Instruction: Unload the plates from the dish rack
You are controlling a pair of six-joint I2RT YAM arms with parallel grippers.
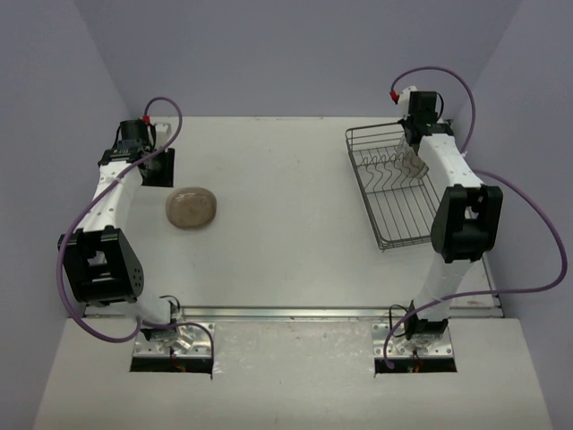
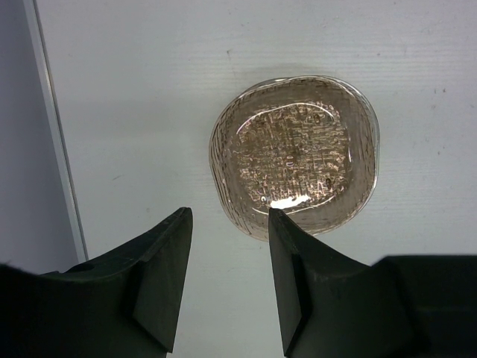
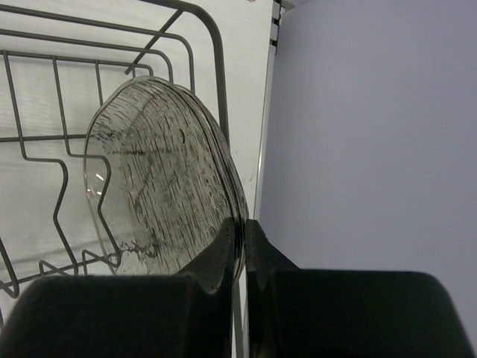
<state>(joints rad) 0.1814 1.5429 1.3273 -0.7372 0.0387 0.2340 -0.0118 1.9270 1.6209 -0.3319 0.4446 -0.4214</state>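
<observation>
Here, the right pincer (image 3: 240, 233) is clenched on the rim of a smoky glass plate (image 3: 153, 175) — we see its two dark fingers pressed to the edge from either side, with no gap between them and the glass. The plate stands on edge and leans a little, its ribbed face turned toward the inside of the rack (image 3: 218, 71). It sits close against the rack's right-hand wire side. The rim looks layered where it is gripped, and we cannot tell whether that is one plate or two. From above, this plate shows in the far part of the rack, by the row of upright prongs (image 1: 383, 168). The rack itself lies on the right side of the table (image 1: 286, 170), near the purple wall (image 3: 373, 149).

The left pincer (image 2: 229, 216) is released, its fingers partly open over bare tabletop and grasping nothing. Just past its fingertips a second plate (image 2: 294, 153) lies flat on the table, brownish and clear, rounded-square in outline. The tip of one finger overlaps its near rim in the wrist view — whether they touch, we cannot tell. In the overhead view, this plate rests on the left half of the table, well apart from the rack.
</observation>
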